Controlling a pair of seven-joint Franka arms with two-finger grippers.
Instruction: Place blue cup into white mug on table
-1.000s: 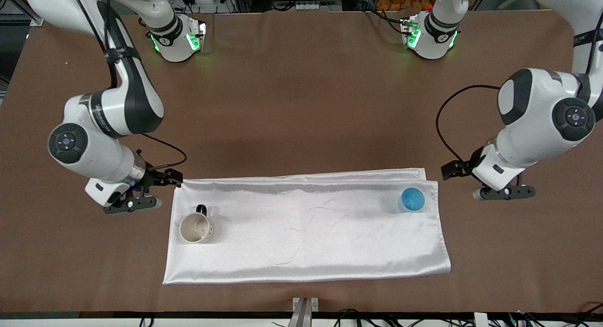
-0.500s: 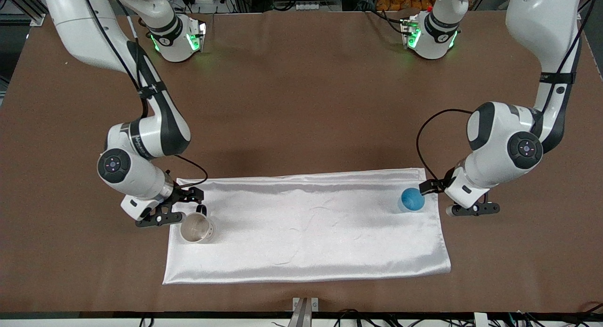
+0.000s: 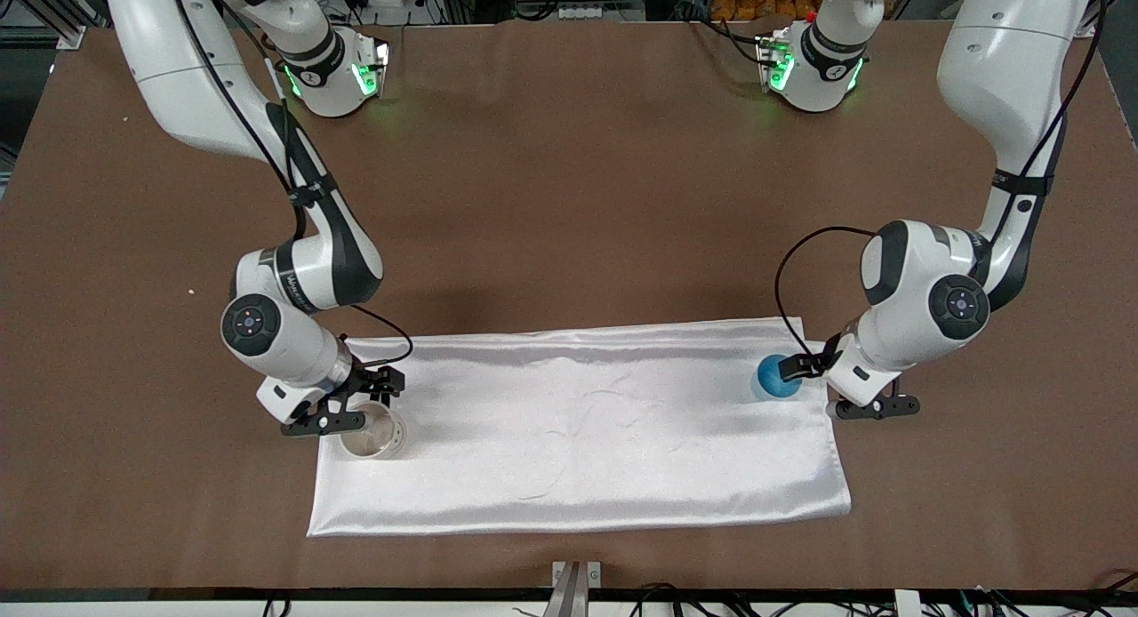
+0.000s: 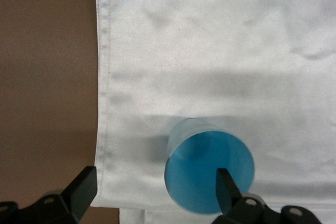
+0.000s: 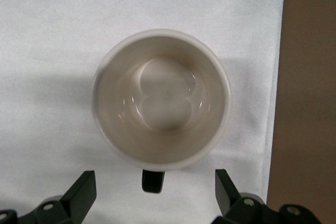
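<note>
The tabletop [image 3: 569, 199] is carrying a white cloth [image 3: 578, 430], which is lying flat nearer to the front camera and is acting as a common base for both vessels.

The white mug [image 3: 373, 435] is standing upright on the cloth toward the right arm's end, mouth up and empty, so it is ready to receive.

The blue cup [image 3: 778, 377] is sitting on the cloth toward the left arm's end, well apart from the mug.

The right end effector [image 3: 342, 408] is hanging over the mug's handle side, fingers spread, pinching nothing.

The left end effector [image 3: 836, 388] is hanging beside the cup, fingers spread, one finger [image 4: 227, 184] lying over its top.

Nothing is lying between the vessels; the slick cloth may be letting them slide, in my judgement.
</note>
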